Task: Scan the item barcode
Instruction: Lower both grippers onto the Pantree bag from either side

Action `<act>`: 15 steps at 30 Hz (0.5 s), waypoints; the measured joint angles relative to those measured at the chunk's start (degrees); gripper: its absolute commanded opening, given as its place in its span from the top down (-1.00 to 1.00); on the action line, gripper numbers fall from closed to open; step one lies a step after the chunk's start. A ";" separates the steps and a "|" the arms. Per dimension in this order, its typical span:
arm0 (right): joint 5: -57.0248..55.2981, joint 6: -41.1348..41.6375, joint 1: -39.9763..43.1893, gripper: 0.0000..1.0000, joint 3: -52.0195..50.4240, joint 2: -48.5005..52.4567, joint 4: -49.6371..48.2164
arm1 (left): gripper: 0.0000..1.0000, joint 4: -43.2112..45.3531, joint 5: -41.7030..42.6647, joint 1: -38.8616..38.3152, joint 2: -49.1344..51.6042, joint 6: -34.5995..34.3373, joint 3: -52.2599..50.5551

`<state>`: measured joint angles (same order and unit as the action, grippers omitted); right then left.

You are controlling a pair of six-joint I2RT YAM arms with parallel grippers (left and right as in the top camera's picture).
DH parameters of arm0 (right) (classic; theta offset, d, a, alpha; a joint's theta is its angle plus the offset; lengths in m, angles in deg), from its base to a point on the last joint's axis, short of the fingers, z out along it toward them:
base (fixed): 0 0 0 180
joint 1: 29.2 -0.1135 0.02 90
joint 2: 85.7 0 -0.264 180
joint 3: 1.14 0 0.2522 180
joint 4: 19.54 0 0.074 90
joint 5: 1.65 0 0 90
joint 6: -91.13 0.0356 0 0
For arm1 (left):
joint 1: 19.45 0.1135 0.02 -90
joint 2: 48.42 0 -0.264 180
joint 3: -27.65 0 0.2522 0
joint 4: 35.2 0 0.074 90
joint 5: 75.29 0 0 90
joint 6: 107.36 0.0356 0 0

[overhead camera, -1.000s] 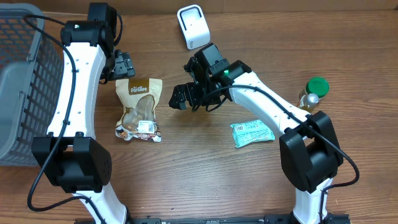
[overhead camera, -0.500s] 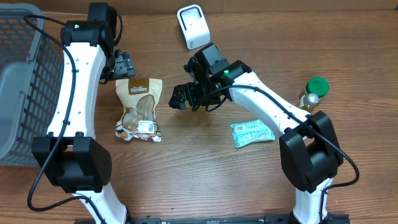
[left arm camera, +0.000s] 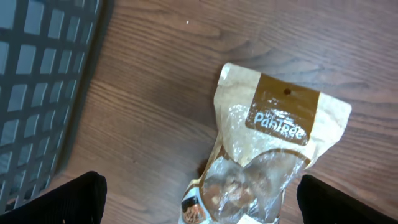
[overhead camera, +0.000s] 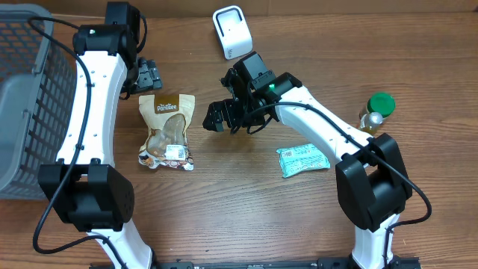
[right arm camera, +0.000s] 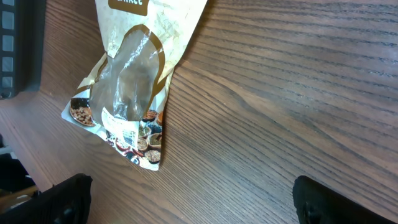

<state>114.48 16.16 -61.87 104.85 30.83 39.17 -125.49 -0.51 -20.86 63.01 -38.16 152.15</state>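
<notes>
A beige and brown snack pouch (overhead camera: 167, 131) lies flat on the wooden table, with a white barcode label (overhead camera: 175, 152) near its lower end. My left gripper (overhead camera: 147, 77) hovers open just beyond the pouch's top edge. In the left wrist view the pouch (left arm camera: 273, 149) lies between the spread fingers (left arm camera: 74, 199) of that gripper (left arm camera: 199, 208). My right gripper (overhead camera: 220, 116) is open to the right of the pouch, holding nothing. From the right wrist the pouch (right arm camera: 134, 81) appears at upper left, and that gripper (right arm camera: 199, 205) has only bare wood between its fingertips. A white scanner (overhead camera: 232, 31) stands at the back.
A grey mesh basket (overhead camera: 22, 97) fills the left edge, close beside the left arm. A green packet (overhead camera: 302, 159) lies right of centre. A jar with a green lid (overhead camera: 379, 108) stands at the far right.
</notes>
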 measured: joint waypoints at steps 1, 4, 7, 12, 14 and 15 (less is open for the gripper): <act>0.00 0.02 0.00 -1.00 0.00 0.00 0.00 | -0.99 0.09 0.00 0.00 0.00 0.00 0.00; 0.02 -0.02 0.00 -1.00 0.00 0.00 -3.54 | 0.74 1.05 0.13 0.00 0.00 -0.20 0.00; -0.20 -0.04 0.00 -1.00 0.00 0.00 -4.35 | 0.92 -0.81 1.44 0.00 0.00 -0.04 0.00; -1.95 -0.04 0.42 -1.00 0.00 0.00 -1.97 | 0.92 -1.70 2.56 0.00 -0.07 -2.32 -4.11; -3.45 -0.02 1.73 -1.00 0.00 0.00 0.33 | 0.92 -0.15 2.80 0.00 -0.02 -3.30 -8.20; -4.07 -0.02 2.71 -1.00 0.00 0.00 1.49 | 0.92 1.62 3.02 0.00 -0.02 -3.72 -11.47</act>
<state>110.42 16.14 -59.16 104.85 30.83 40.66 -123.88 2.51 -20.86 62.99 -41.87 140.67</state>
